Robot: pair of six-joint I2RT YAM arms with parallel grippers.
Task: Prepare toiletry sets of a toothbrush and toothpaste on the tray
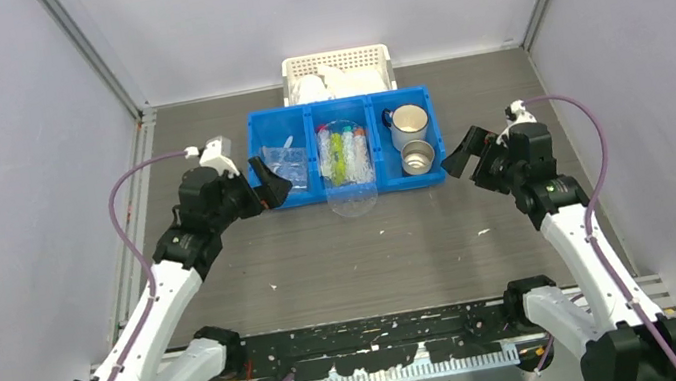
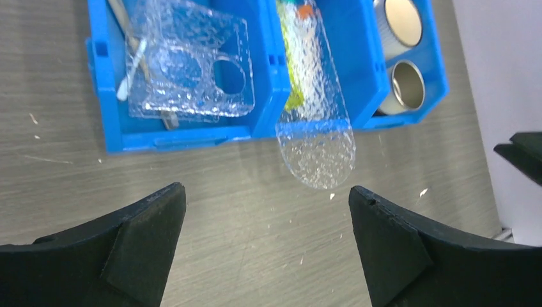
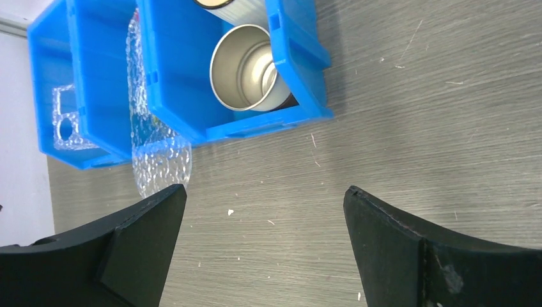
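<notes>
Tray (image 1: 352, 195) lying in the middle compartment of the blue bin (image 1: 300, 199)
The tray is covering the toothpaste (image 2: 292, 57) and projecting past the near wall over the bench (image 1: 374, 256). The toothbrush (image 2: 131, 70) is lying in the left compartment. The left end effector (image 1: 270, 182) and the right end effector (image 1: 462, 154) are hovering wide open beside the bin.

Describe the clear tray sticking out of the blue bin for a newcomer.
Find the blue three-compartment plastic bin at the far side of the grey table. Across its middle compartment lies a clear, dimpled, oblong plastic tray, rounded end overhanging the front wall. Unlike the clear rectangular holder with round holes in the left compartment, it has no holes.
</notes>
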